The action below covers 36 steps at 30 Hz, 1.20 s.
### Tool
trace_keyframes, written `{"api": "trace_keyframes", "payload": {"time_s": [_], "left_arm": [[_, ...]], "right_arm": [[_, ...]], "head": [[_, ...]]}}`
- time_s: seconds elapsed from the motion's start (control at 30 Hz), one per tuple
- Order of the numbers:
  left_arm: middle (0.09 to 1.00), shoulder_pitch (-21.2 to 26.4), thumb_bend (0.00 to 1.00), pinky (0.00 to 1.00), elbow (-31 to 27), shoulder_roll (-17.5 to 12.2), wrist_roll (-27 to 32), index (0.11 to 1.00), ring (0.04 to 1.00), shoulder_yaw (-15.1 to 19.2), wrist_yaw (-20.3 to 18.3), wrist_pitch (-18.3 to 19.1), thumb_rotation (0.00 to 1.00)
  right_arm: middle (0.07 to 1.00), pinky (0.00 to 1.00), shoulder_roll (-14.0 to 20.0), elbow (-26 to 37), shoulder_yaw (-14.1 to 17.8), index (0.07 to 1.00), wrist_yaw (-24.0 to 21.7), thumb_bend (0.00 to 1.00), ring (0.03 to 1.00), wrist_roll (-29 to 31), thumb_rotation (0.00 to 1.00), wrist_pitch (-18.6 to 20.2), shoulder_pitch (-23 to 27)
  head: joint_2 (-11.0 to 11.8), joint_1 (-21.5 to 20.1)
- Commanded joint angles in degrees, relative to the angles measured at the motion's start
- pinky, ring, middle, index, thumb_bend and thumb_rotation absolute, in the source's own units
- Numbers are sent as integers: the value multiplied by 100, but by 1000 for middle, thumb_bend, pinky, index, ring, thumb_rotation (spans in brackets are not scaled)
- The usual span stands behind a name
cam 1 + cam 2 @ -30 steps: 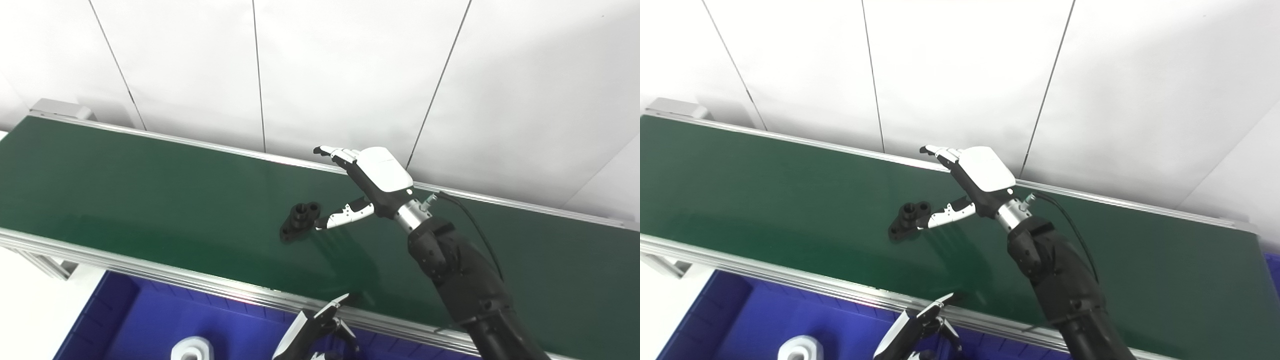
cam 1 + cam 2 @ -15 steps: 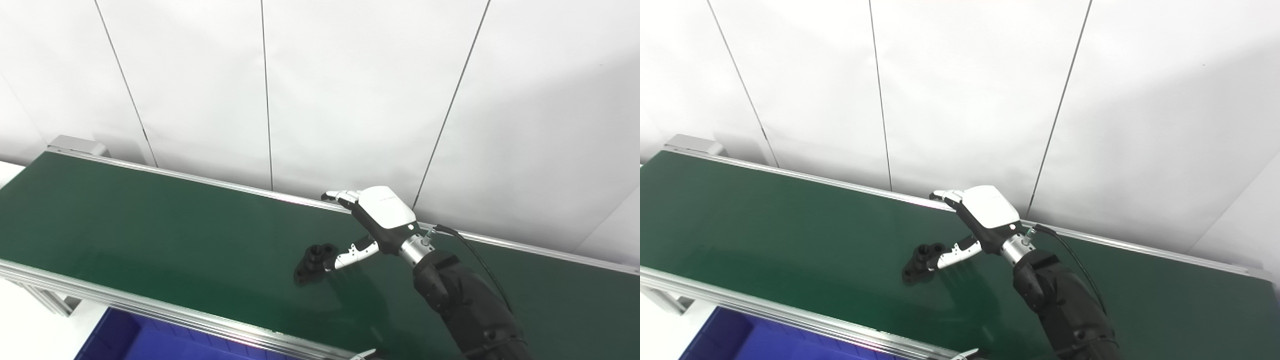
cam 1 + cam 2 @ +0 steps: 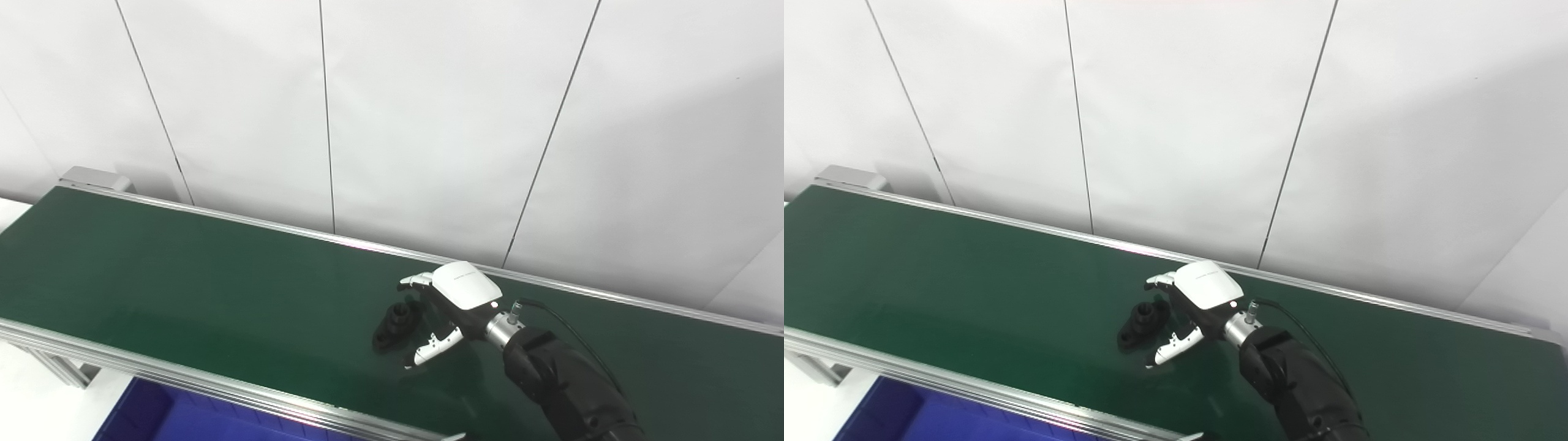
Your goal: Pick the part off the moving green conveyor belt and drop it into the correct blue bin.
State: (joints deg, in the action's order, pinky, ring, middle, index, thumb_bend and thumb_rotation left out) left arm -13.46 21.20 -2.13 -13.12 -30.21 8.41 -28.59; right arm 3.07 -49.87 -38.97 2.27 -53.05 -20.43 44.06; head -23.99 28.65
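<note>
My right hand (image 3: 450,312) is low over the green conveyor belt (image 3: 184,275), fingers and thumb spread wide on either side of the black part (image 3: 392,320), gripping nothing yet. This is the grasp step: next I should close around the part as it travels, then lift and carry it to the blue bin (image 3: 147,410).
</note>
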Motion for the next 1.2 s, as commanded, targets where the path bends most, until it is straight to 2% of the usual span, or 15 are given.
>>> {"api": "trace_keyframes", "payload": {"time_s": [0.0, 0.27, 0.4, 0.5, 0.7, 0.8, 0.87, 0.93, 0.97, 1.0, 1.07, 1.17], "left_arm": [[918, -303, 970, 830, 69, 137, 0, 895, 920, -14, -38, 173, 1000], [911, -392, 961, 813, -70, 128, -37, 891, 909, -6, -54, 170, 1000], [907, -425, 988, 806, -83, 145, -42, 889, 904, 18, -74, 170, 1000], [911, -444, 985, 810, -84, 153, -36, 889, 912, 19, -78, 168, 1000], [913, -454, 970, 813, -114, 142, -40, 893, 915, -9, -72, 171, 1000], [917, -479, 956, 816, -165, 142, -37, 894, 918, 4, -106, 172, 1000], [919, -500, 952, 819, -194, 153, -31, 894, 917, 15, -124, 172, 1000], [918, -523, 954, 818, -224, 169, -32, 893, 915, 30, -136, 172, 1000], [917, -531, 953, 819, -236, 175, -33, 892, 915, 33, -138, 174, 1000], [916, -541, 952, 819, -245, 183, -46, 891, 915, 43, -141, 173, 1000], [915, -558, 960, 819, -262, 197, -69, 891, 913, 67, -156, 176, 1000], [918, -578, 962, 819, -288, 207, -102, 895, 914, 99, -192, 177, 1000]], "right_arm": [[819, 564, 2, 33, -23, 826, 41, 939, 754, 14, 679, 105, 136], [817, 573, 18, -197, -181, 834, 128, 923, 751, -34, 700, 125, 43], [810, 550, -25, -287, -176, 830, 98, 886, 728, 49, 659, 189, 49], [780, 492, -63, -284, -138, 807, 40, 827, 662, 148, 556, 246, 25], [709, 439, -139, -336, -116, 744, -50, 781, 580, 339, 446, 330, 6], [654, 426, -185, -342, -131, 706, -172, 749, 543, 410, 361, 373, 9], [636, 462, -204, -351, -171, 665, -215, 731, 555, 418, 224, 410, 8], [627, 463, -231, -402, -217, 647, -186, 721, 552, 401, 146, 441, -6], [542, 435, -242, -434, -231, 558, -150, 607, 510, 397, 59, 438, -15], [513, 426, -260, -477, -239, 527, -123, 569, 496, 410, 30, 439, -35], [510, 378, -270, -482, -282, 508, -161, 525, 419, 432, 4, 504, -67], [500, 332, -245, -382, -387, 509, -312, 517, 407, 426, 0, 651, -111]], "head": [[-31, -2], [-126, -15], [-149, -19], [-172, -6], [-193, -9], [-218, -9], [-236, 3], [-247, 10], [-247, 10], [-257, 9], [-274, 2], [-292, -29]]}}
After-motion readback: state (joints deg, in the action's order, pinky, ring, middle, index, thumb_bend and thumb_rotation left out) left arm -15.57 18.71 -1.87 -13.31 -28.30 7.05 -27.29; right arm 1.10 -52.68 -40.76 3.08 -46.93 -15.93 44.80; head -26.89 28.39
